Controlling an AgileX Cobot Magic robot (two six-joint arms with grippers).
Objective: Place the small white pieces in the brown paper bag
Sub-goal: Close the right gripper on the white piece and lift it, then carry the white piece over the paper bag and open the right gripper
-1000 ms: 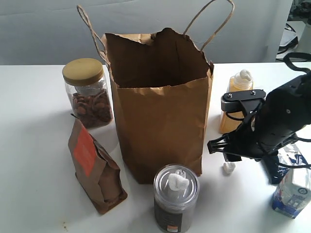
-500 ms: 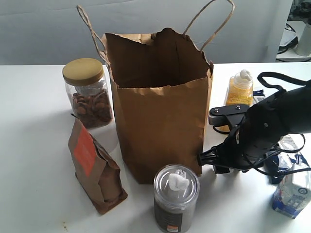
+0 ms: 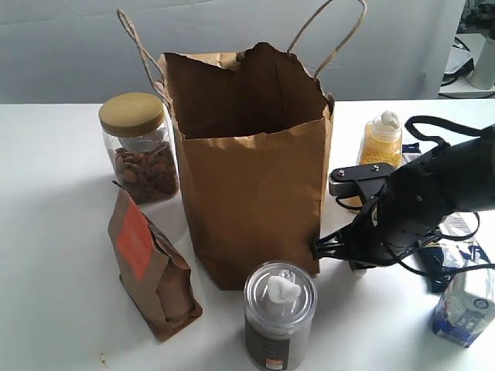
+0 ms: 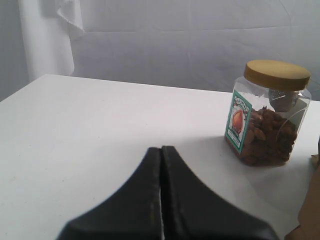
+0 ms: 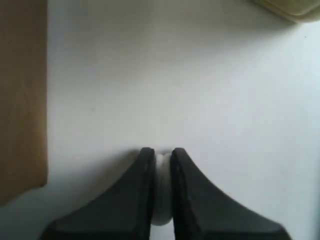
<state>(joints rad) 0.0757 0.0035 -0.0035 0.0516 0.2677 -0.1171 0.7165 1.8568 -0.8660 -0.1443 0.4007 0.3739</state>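
Observation:
The tall brown paper bag stands open at mid-table; its side shows in the right wrist view. My right gripper is down at the table just right of the bag's base, shut on one small white piece squeezed between its fingers. A second white piece lies on the can's lid. A third white piece sits on top of the yellow bottle. My left gripper is shut with nothing in it, over bare table; it is out of the exterior view.
A jar of nuts with a tan lid stands left of the bag. A small brown pouch with an orange label is in front of the jar. The can, yellow bottle and white-and-blue carton surround the right arm.
My right arm has moved left toward the bag's base and come down over the white piece on the table, which it now covers in the exterior view. The bag has shifted slightly left.

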